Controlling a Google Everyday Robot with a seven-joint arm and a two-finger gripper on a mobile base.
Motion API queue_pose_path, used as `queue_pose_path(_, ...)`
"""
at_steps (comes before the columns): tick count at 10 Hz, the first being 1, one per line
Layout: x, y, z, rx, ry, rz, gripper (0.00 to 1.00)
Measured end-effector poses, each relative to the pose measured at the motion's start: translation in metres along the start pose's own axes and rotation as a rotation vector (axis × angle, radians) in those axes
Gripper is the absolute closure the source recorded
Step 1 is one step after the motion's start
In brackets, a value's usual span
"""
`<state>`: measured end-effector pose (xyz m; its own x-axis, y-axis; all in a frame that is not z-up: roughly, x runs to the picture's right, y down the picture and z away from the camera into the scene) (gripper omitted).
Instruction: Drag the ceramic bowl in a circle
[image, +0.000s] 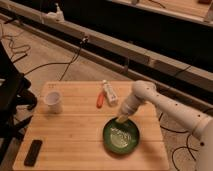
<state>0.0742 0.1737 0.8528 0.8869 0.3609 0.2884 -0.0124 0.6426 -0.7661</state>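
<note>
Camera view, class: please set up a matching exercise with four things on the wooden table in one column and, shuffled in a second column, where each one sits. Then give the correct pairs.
Things:
1. ceramic bowl
2. white cup
3. black remote
4. gripper

Places:
A. near-left corner of the table
B. at the bowl's far rim
C. near-right part of the table
D. far-left part of the table

Pairs: 1-C, 2-D, 3-A, 4-B
</note>
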Motion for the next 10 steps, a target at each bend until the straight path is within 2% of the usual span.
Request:
queue_pose_path(1, -0.020, -0.007, 0.005, -0.005, -0.006, -0.038, 1.00)
queue_pose_path(3, -0.060, 0.002, 0.021, -0.048, -0.026, -0.127, 1.00)
queue_pose_path(6, -0.089, 0.044, 0.044, -0.142, -0.052, -0.215, 1.00)
queue_pose_path(8, -0.079, 0.064, 0.049, -0.173, -0.061, -0.201, 1.00)
queue_pose_path(9, -0.068, 0.067, 0.048, -0.173, -0.062, -0.175, 1.00)
queue_pose_path(10, -0.046, 0.067, 0.042, -0.161, -0.053, -0.122, 1.00)
